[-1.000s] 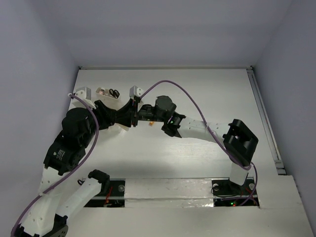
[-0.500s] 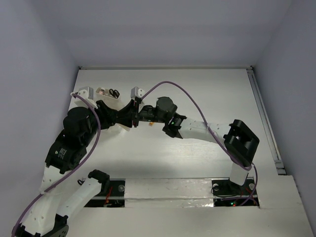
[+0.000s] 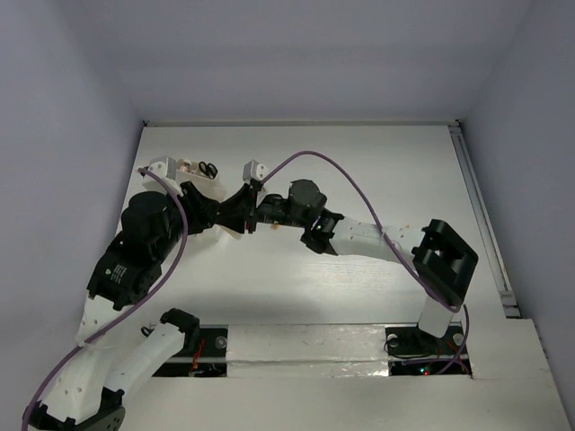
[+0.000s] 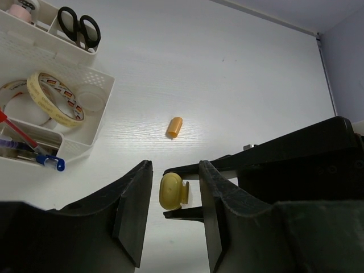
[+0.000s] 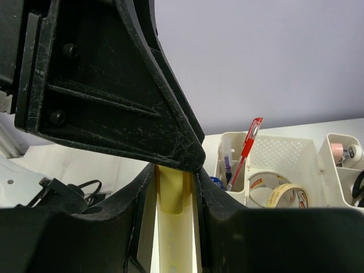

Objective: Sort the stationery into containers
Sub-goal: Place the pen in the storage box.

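My right gripper (image 5: 175, 177) is shut on a small yellow piece (image 5: 175, 196), held above the table. In the left wrist view the yellow piece (image 4: 170, 191) sits between the jaws of my left gripper (image 4: 175, 176), which is open around it with a gap on its left side. The two grippers meet left of centre in the top view, left gripper (image 3: 210, 205) and right gripper (image 3: 258, 215). An orange bit (image 4: 175, 126) lies on the table. The whitish divided container (image 4: 91, 122) holds black scissors (image 4: 79, 26), a beige tape roll (image 4: 54, 106) and pens (image 4: 25, 145).
The container (image 5: 287, 152) shows to the right in the right wrist view, with a red pen (image 5: 248, 143) standing up in it. A purple cable (image 3: 355, 193) loops over the right arm. The left arm (image 3: 135, 251) crowds the table's left side.
Both arms have shifted slightly to the right in the top view, the grippers staying together. The right gripper keeps its hold on the yellow piece.
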### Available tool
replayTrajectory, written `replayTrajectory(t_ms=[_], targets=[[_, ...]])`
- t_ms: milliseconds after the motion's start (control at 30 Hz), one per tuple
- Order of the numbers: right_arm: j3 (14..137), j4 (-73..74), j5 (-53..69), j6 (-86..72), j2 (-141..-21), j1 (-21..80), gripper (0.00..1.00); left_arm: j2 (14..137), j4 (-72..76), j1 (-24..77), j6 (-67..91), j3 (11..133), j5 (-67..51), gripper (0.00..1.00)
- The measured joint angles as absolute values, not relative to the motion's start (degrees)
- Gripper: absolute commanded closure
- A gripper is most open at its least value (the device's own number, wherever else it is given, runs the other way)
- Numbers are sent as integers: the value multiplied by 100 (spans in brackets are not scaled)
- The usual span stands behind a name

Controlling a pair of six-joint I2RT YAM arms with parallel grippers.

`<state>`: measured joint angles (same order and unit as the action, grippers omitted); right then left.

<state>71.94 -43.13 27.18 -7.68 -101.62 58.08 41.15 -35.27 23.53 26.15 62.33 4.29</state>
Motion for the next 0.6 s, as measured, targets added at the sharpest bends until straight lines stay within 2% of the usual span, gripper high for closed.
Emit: replayTrajectory(t_ms=[100,433,600], targets=[[7076,-4333,2624,-766,-10092,5808,100,4145,-3470,2353,2652,6182,355,69],[6810,-4928,2290,-1116,-9981,5811,100,3879,-2943,2351,3173,5874,172,65],[6737,-5052,2198,-1188,-9911,5811,100,3872,-2849,2353,3223,5874,99,69]])
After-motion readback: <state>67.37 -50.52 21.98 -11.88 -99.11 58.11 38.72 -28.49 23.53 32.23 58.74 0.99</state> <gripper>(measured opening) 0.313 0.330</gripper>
